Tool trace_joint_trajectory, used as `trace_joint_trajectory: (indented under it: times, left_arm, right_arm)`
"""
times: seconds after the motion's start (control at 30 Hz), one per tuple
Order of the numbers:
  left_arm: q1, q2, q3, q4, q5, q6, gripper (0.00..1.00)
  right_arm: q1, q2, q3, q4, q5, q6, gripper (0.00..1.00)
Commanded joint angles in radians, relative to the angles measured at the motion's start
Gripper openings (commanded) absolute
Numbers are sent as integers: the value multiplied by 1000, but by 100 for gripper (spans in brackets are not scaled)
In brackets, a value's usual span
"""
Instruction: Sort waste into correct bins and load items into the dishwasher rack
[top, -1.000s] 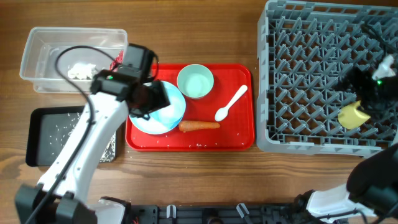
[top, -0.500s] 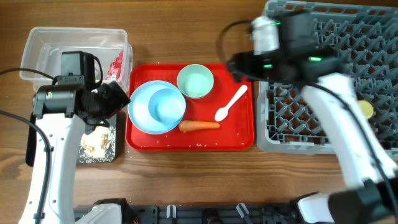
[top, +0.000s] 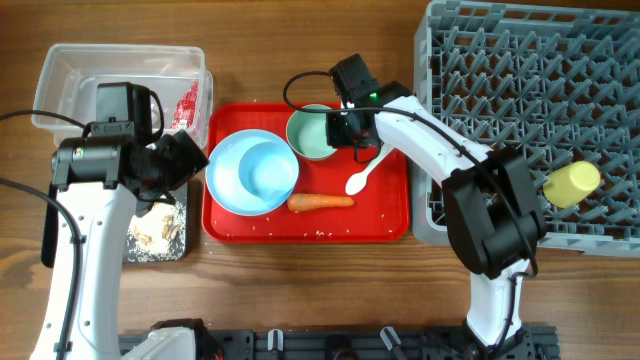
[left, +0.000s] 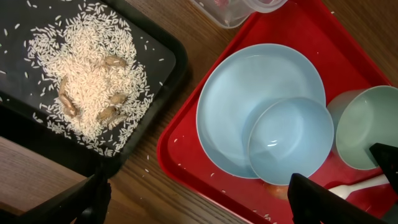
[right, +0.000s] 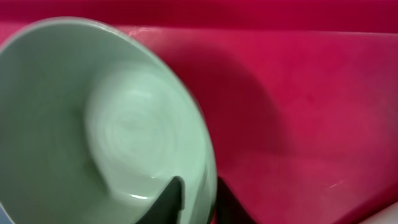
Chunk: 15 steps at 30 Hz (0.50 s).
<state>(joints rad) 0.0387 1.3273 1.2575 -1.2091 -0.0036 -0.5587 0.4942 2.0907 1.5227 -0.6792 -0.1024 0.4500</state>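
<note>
**A:** While the right gripper (top: 345, 128) gripped the mint-green bowl (top: 312, 135) in the overhead view, where did that bowl sit?

**B:** Upright at the far edge of the red tray (top: 385, 225), about midway along, with the white spoon (top: 368, 168) just beside it. The dishwasher rack (top: 520, 60) lay to the right, and the yellow cup (top: 572, 183) was near its front edge.

**A:** And the left wrist view?

**B:** The left gripper (left: 196, 190) hung with its jaws wide apart and empty over the tray's left edge. The light blue bowl (left: 292, 140) sat in the light blue plate (left: 236, 81). Rice (left: 87, 56) lay in the black tray (left: 177, 56).

**A:** The right wrist?

**B:** The jaws were clamped on the bowl's rim, one finger inside and one outside. The bowl looked smooth, pale and empty, so I judged it slippery. Lift it straight up, keep it level, clear the spoon, then tip it between the rack's pegs.
</note>
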Motion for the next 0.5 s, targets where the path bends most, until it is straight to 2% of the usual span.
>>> trace_joint_trajectory:
  times: [0.0,0.13,0.23,0.47]
  left_arm:
    - [5,-5,3,0,-17,4,92]
    - [5,-5,3,0,-17,4,92]
    - [5,-5,3,0,-16,4,92]
    - [5,-5,3,0,-17,4,92]
  right_arm:
    - [-9,-7,9,-15,55,28,4]
    - [-48,-96,9,-77,165,21,4]
    - [-95,-242,9,-117,257,-39,4]
    - [-286,-605,9,-101,774,-248,4]
